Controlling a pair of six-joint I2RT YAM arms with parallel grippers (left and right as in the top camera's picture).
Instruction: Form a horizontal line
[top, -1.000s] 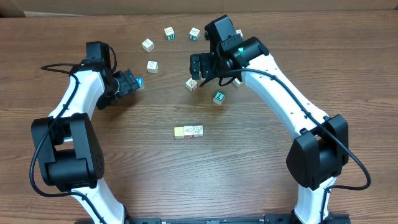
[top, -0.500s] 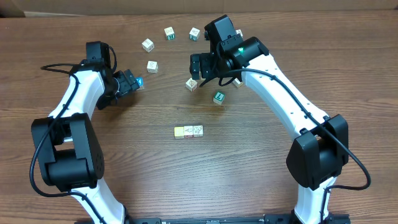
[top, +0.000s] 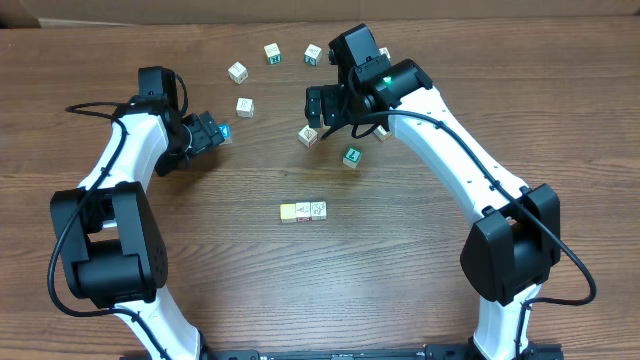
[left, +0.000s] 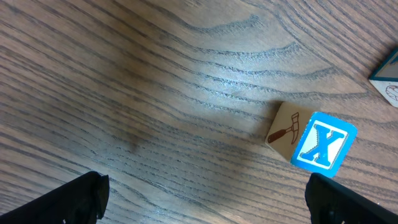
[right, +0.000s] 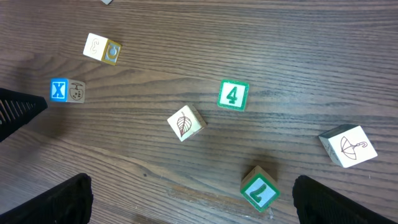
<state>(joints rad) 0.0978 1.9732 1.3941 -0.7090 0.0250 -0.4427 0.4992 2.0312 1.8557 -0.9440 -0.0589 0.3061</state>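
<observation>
Nothing moved; open table (top: 400, 280) surrounds the cube row (top: 303, 211).

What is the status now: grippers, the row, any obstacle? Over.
Open and empty: left gripper, right gripper. The row of cubes lies mid-table, no arm touching it. The leaf cube is loose ahead of right gripper, apart from row. Nothing blocking.

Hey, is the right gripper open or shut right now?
Open. The right gripper shows fingertips far apart at its wrist view's bottom corners, gripping nothing.
</observation>
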